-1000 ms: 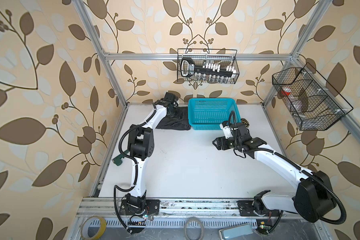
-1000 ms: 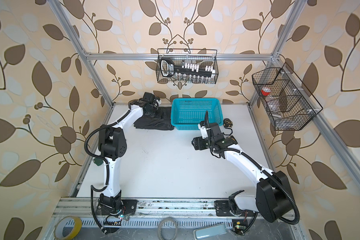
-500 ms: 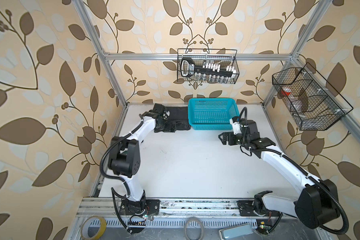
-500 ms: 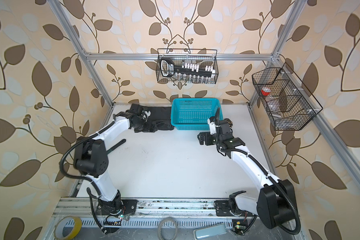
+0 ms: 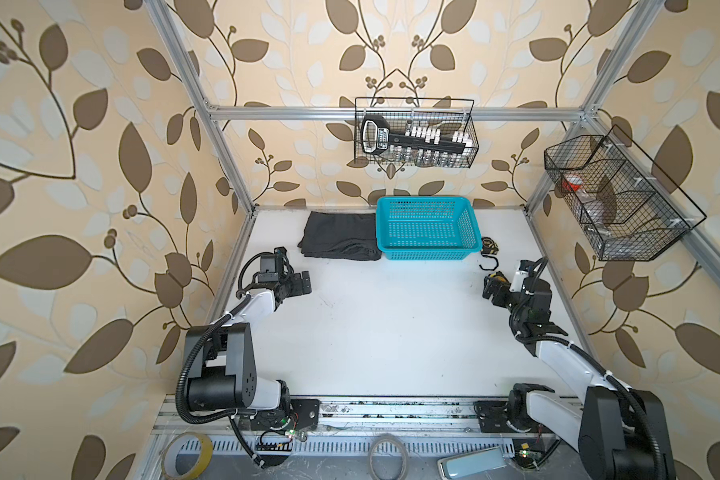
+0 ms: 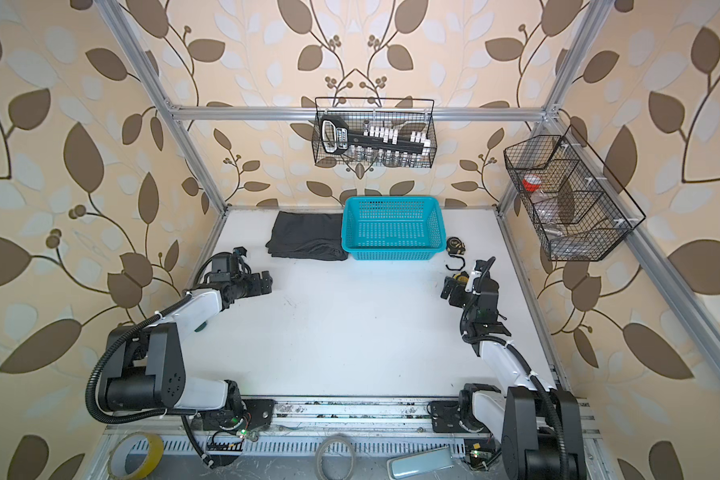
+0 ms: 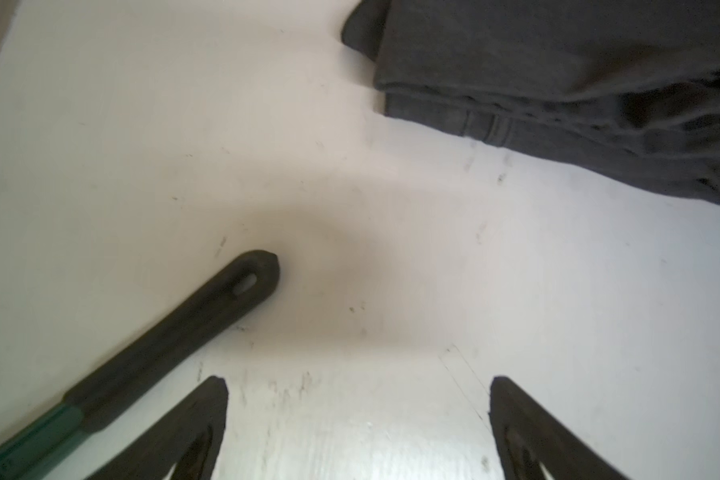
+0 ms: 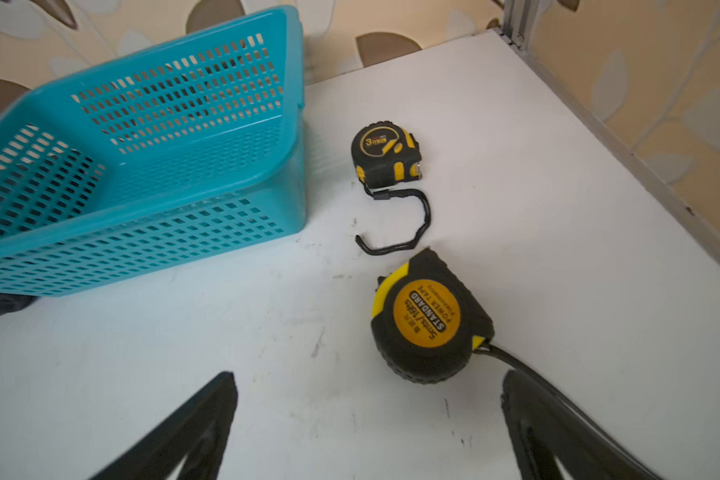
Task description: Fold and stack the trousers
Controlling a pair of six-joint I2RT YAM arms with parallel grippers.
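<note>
Left jaws spread wide, gripping nothing, low over bare desk (image 5: 391, 332) short of the trousers (image 5: 339, 241). Right jaws equally wide and empty near the desk's right edge. Trousers folded into a compact dark bundle at the far left, against the turquoise basket (image 5: 427, 249). Reads as finished and set down, hence both arms apart from them. Only in the left wrist view: seamed layers at the fold, and a black-handled tool (image 7: 175, 332) beside the jaws. Only in the right wrist view: lettering on two tape measures (image 8: 427, 320).
</note>
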